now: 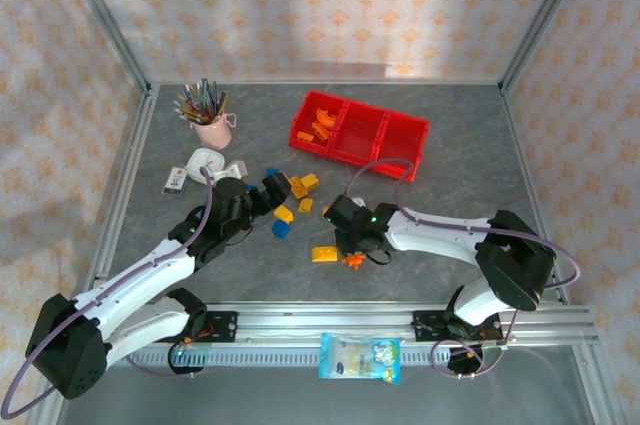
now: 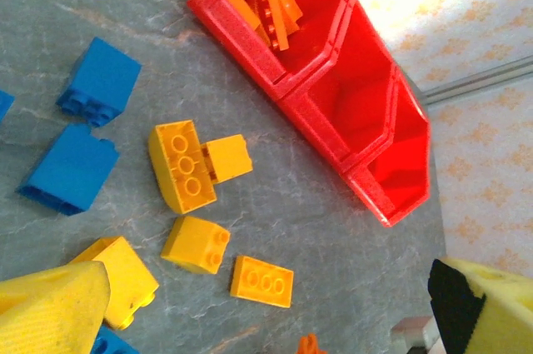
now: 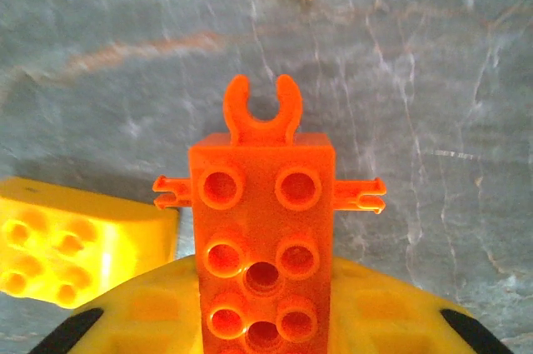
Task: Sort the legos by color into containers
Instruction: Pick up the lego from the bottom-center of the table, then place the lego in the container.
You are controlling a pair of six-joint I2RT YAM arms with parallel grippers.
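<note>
The right gripper is down at the table with its 2 yellow fingers clamped on an orange brick, a studded piece with small clips sticking out at its end and sides. The grip takes the brick by its long flanks, probably because the clips leave little to hold elsewhere. A yellow brick lies just beside it on the grey table, apart from the jaws, so the pick looks clean. The brick sits well apart from the red containers, 3 joined bins at the far side; 1 end bin already holds orange pieces, so that is the likely target, and the other 2 look empty. The left gripper hangs with its fingers wide apart over a loose cluster of yellow bricks and blue bricks, holding nothing, seemingly poised to pick from that pile.
</note>
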